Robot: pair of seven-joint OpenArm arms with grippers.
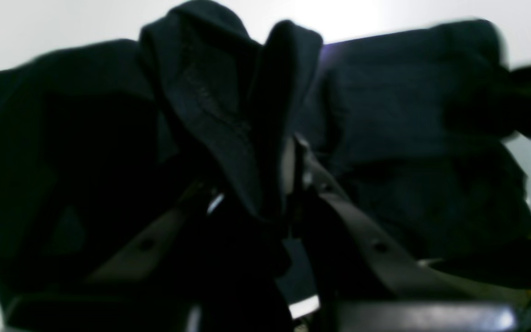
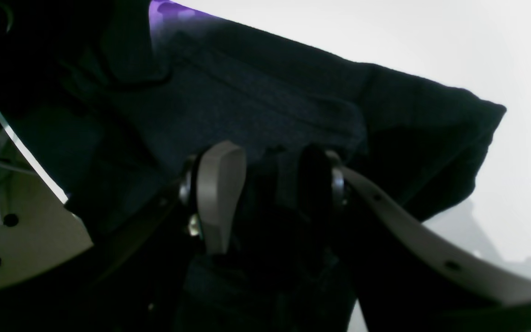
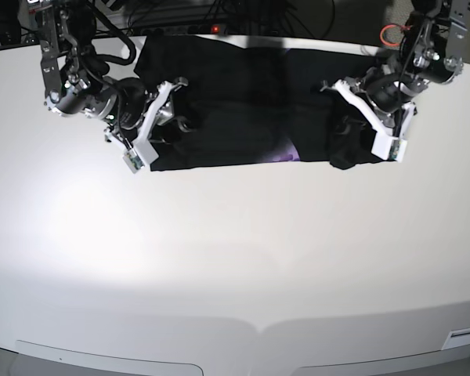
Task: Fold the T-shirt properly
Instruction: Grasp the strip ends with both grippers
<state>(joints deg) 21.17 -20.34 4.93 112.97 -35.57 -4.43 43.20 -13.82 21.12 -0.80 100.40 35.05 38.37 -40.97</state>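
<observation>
The black T-shirt (image 3: 235,102) lies as a wide folded band at the far side of the white table (image 3: 235,251). A sliver of its purple print (image 3: 286,154) peeks out at the front edge. My left gripper (image 3: 346,129) is at the shirt's right end. In the left wrist view it (image 1: 288,152) is shut on a raised fold of black cloth (image 1: 210,106). My right gripper (image 3: 172,117) is at the shirt's left end. In the right wrist view its fingers (image 2: 219,198) are apart over the cloth.
Cables and a red light (image 3: 214,29) lie along the table's back edge, just behind the shirt. Both arm bodies hang over the far corners. White tabletop stretches from the shirt to the near edge (image 3: 258,329).
</observation>
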